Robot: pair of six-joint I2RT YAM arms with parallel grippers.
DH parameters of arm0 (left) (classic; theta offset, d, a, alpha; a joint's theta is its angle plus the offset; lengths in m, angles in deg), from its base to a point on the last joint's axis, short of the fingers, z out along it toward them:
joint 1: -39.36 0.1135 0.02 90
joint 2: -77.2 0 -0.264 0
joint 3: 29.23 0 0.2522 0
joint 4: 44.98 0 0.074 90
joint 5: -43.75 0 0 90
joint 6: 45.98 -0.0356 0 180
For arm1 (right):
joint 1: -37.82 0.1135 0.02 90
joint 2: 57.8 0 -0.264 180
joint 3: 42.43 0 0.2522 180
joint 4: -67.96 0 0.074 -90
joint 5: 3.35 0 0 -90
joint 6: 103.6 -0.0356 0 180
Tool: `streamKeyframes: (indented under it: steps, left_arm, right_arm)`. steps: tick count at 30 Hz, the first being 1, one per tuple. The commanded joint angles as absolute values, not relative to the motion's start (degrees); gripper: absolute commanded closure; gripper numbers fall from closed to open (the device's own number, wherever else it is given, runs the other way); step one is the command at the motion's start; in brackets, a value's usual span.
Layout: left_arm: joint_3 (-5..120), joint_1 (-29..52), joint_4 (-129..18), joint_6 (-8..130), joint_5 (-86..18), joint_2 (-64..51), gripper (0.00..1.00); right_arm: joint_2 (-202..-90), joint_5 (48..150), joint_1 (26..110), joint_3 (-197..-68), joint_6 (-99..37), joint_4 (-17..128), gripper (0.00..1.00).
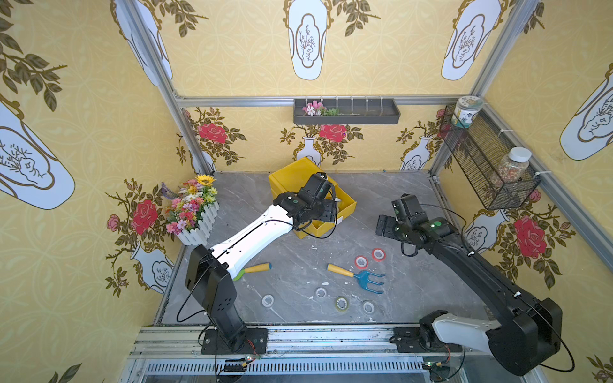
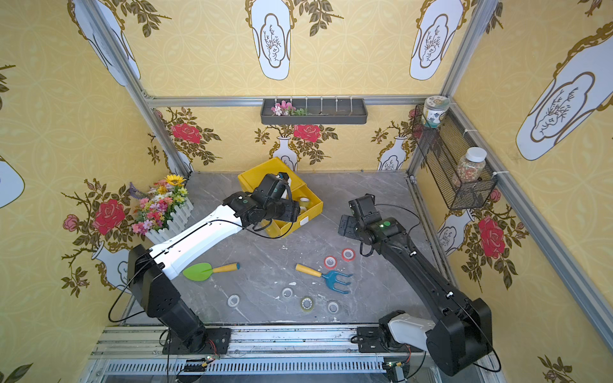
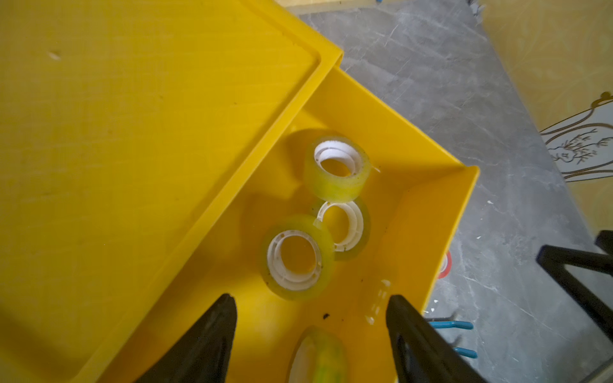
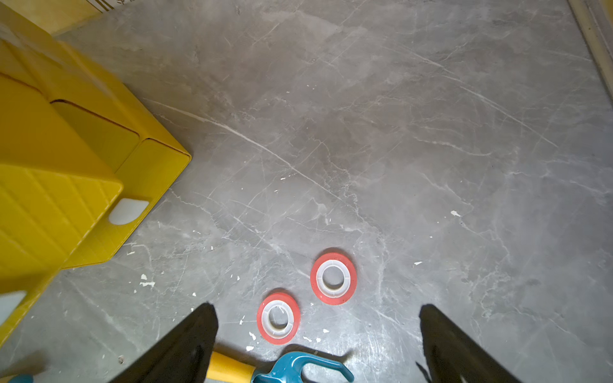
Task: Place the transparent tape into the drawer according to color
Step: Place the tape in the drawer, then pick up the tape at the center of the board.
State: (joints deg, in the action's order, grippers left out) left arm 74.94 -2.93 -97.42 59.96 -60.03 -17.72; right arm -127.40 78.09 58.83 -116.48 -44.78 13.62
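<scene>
Right now the left gripper (image 3: 311, 298) hangs over the open drawer (image 3: 441, 212) of the yellow drawer unit (image 1: 292, 177). Its jaws stand apart at a middling gap. Between its fingers, close to the wrist camera, is a blurred roll (image 3: 318, 354), yellowish-green. I see drawer floor on either side of it, so it seems to touch neither finger.

Three yellowish-green rolls lie on the drawer floor. One is tipped up on edge (image 3: 335, 189), one lies flat (image 3: 358, 228) below it, and one (image 3: 277, 265) overlaps the flat one's rim.

The right gripper (image 4: 317, 305) hovers above bare table (image 1: 414, 282), jaws spread wide and nothing between them. Two red rolls (image 4: 313, 278) (image 4: 260, 318) lie flat beneath it, near each other but apart, just beside the blue rake (image 1: 366, 278).

Toward the near edge of the table, in a top view, lie three clear-grey rolls (image 1: 263, 300) (image 1: 316, 292) (image 1: 364, 307). A lone yellowish roll (image 1: 336, 303) lies between the last two. All four lie flat and apart, well away from the drawer.
</scene>
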Motion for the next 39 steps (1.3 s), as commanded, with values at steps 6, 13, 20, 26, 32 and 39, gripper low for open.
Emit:
streamKeyframes:
  steps: [6, 13, 20, 26, 32, 39]
  left_arm:
    - [68.2, -2.9, -91.6, 64.1, -56.1, -5.9, 0.04]
    - [60.4, -2.9, -90.6, 67.4, -55.7, 4.6, 0.00]
    - [51.8, -2.9, -88.6, 70.2, -57.4, 12.2, 0.00]
    - [49.6, -2.9, -90.1, 70.6, -59.5, 14.2, 0.00]
    - [49.3, -2.9, -90.4, 70.2, -60.5, 13.6, 0.00]
    - [49.5, -2.9, -90.6, 69.2, -61.2, 13.2, 0.00]
  right_arm:
    - [-127.8, 86.2, 71.2, -118.0, -39.0, 9.5, 0.01]
    - [-134.2, 87.9, 87.5, -116.9, -38.6, 6.0, 0.00]
    - [-144.9, 89.0, 96.9, -116.9, -37.0, 7.9, 0.00]
    - [-150.7, 89.9, 100.1, -116.9, -35.7, 8.5, 0.03]
    - [-153.5, 90.6, 101.7, -116.1, -34.9, 7.8, 0.10]
    - [-156.4, 88.5, 102.4, -115.9, -35.4, 8.3, 0.23]
